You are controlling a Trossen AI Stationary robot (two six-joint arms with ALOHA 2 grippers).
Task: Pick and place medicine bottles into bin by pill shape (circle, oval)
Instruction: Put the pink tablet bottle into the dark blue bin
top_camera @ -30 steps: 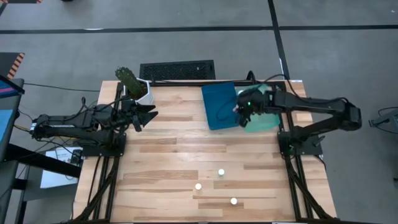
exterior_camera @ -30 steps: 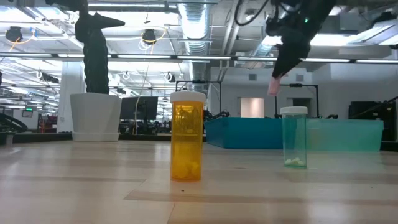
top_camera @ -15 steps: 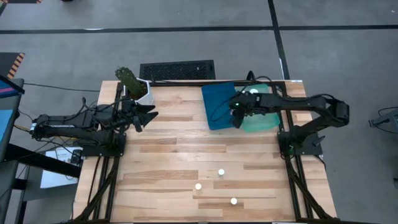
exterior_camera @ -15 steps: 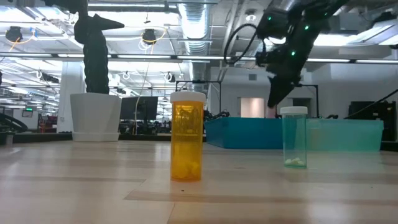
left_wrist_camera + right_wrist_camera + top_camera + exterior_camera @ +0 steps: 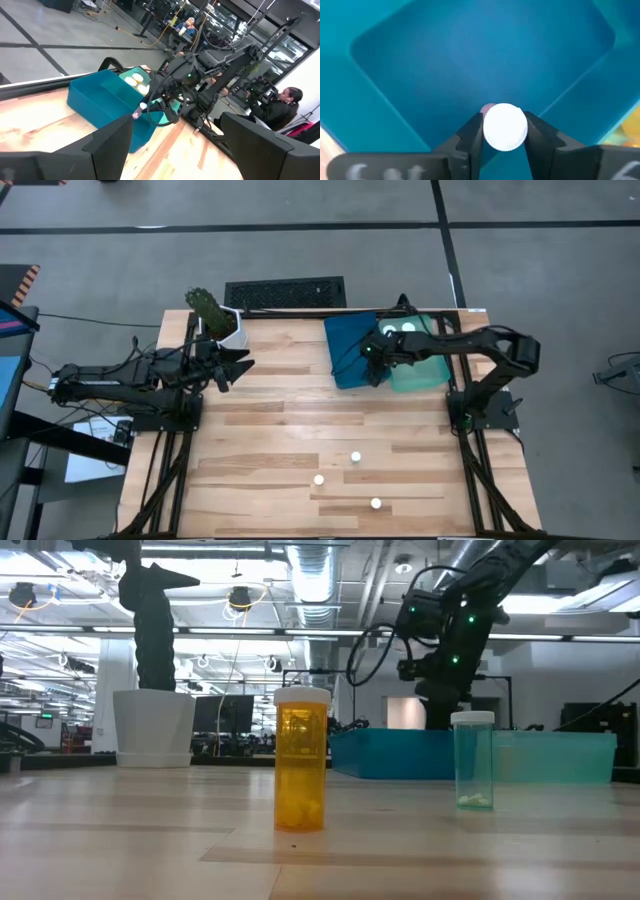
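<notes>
**A:** Where was the bottle you were carrying?

**B:** In my right claw (image 5: 504, 131), pinched by its round white cap (image 5: 505, 126), hanging over the dark blue bin (image 5: 350, 348) at the far side of the desk (image 5: 270, 440). The fingers (image 5: 470, 137) were closed only as far as the cap's width, one on each side of its ribbed edge.

**A:** How did you expect it to handle?

**B:** Light and stiff, I judged: small plastic with a few pills inside. The body looked smooth, so the ribbed cap seemed the surest hold. Narrow and upright, it could tip if dropped from height.

**A:** And the rest?

**B:** Three bottles (image 5: 355, 457) stood near the desk's front edge, well apart. The low view showed an amber one (image 5: 301, 760) and a narrower clear teal one (image 5: 472, 760). At least two white caps (image 5: 408, 327) already sat in the lighter teal bin (image 5: 425, 370).

**A:** Your left claw?

**B:** The left claw (image 5: 240, 364) waited near the potted plant (image 5: 212, 312), fingers spread, holding nothing.
</notes>
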